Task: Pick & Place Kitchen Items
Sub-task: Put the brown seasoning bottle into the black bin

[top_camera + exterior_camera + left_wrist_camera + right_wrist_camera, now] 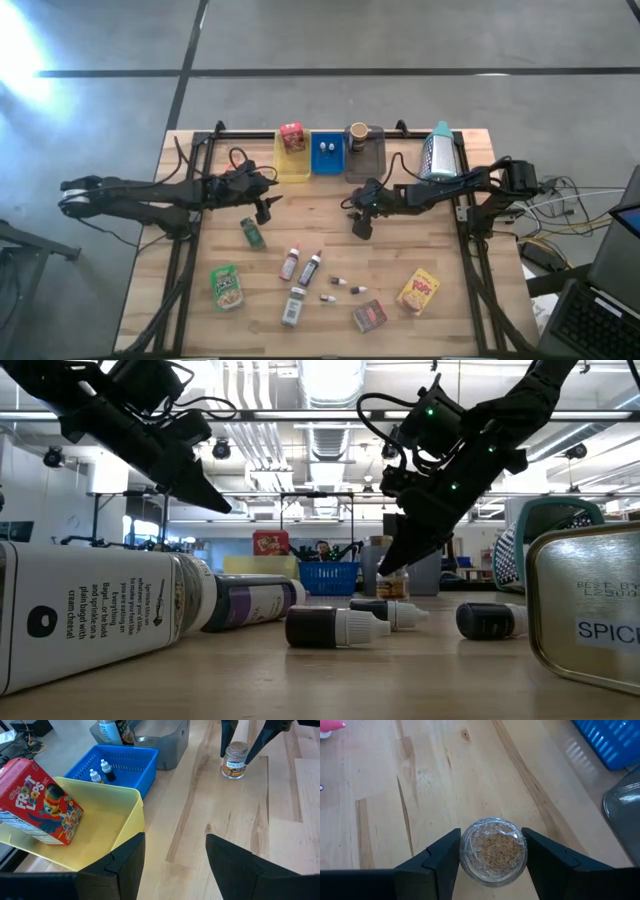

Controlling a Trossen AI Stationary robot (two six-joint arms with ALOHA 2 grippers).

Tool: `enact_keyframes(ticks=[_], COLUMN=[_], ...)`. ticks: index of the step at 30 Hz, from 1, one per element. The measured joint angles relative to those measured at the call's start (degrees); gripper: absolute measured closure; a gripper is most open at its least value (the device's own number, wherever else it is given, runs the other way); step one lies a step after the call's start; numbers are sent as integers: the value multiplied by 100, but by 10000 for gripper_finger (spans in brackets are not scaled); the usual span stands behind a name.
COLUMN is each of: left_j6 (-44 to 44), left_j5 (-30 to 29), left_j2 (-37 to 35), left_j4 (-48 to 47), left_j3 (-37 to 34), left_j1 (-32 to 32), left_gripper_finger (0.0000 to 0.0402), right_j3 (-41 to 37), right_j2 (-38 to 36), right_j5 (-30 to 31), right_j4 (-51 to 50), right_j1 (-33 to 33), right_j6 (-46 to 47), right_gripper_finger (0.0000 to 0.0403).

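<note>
While the right gripper [492,857] straddles a spice jar [493,851] mid-table, the left gripper [175,855] waits open and empty by the yellow tray [100,815].

Right fingers sit either side of the jar, close to its sides; whether they press it yet is hard to say. The jar stands upright on the table [400,250], in front of the grey tray [366,150]. Risk: the glass is round and smooth, so an off-centre squeeze could spin or squirt it out, tipping it toward the trays. Other items lie scattered nearer the front edge: bottles [300,265], pouches [226,287], vials [345,288].
</note>
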Motion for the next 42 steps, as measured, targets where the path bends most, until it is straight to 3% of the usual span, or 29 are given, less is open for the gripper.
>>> enact_keyframes(ticks=[7,14,24,33,42], left_j6=[1,2,1,0,2], left_j5=[0,-2,-1,0,0], left_j2=[0,0,0,0,0], left_j4=[-2,-2,-7,-2,0], left_j3=[0,0,2,2,2], left_j1=[0,0,0,0,-2], left_gripper_finger=[186,186,186,186,186], right_j3=[0,0,161,608,1161], right_j2=[-412,-1554,-2777,-2095,-823], right_j5=[-149,-117,-167,-1271,-1508], right_j4=[-241,-815,-1206,-1188,-1168], right_j1=[-4,-149,-1475,-2821,-3016], right_j6=[0,-45,-746,-1073,-1329], right_gripper_finger=[226,204,224,219,214])
